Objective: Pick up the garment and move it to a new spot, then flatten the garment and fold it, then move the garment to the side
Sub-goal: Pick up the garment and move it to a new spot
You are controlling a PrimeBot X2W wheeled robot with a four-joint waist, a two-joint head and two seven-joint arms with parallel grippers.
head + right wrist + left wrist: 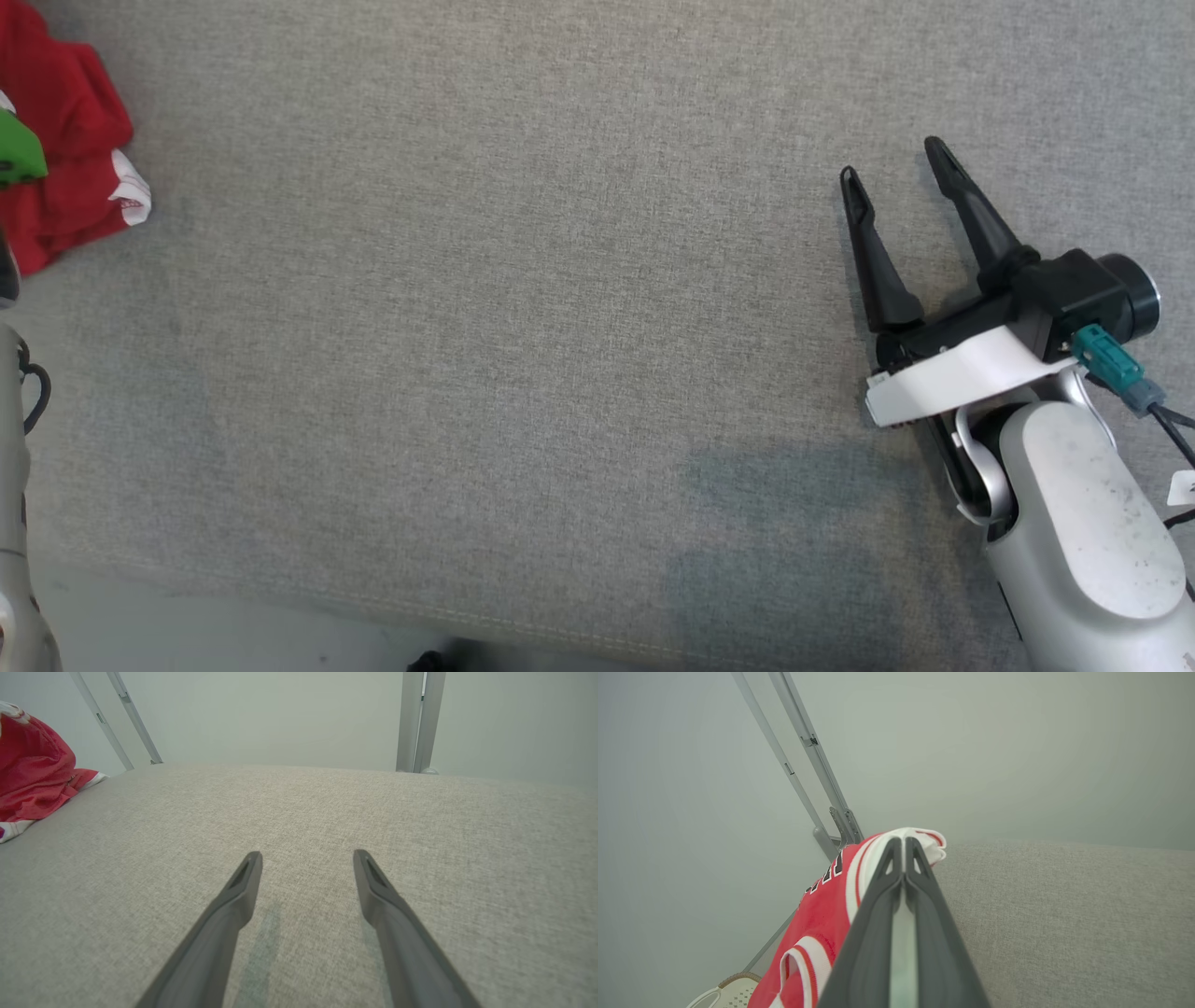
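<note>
The garment [65, 159] is a red jersey with white trim, bunched at the far left edge of the grey fabric surface [523, 327]. In the left wrist view my left gripper [904, 841] is shut, its fingertips pinching a white-trimmed fold of the garment [822, 914], and red cloth with black lettering hangs to the left of the fingers. My right gripper [891, 159] stands open over bare fabric at the right, far from the jersey. The right wrist view has the same gripper [307, 855] with nothing between its fingers and the garment [32, 779] at the far left.
Slanted metal frame poles [808, 751] rise behind the garment, and an upright post [416, 718] stands past the far edge. The surface's front edge [373, 607] runs along the bottom. A pale perforated basket [728, 991] sits below, off the surface.
</note>
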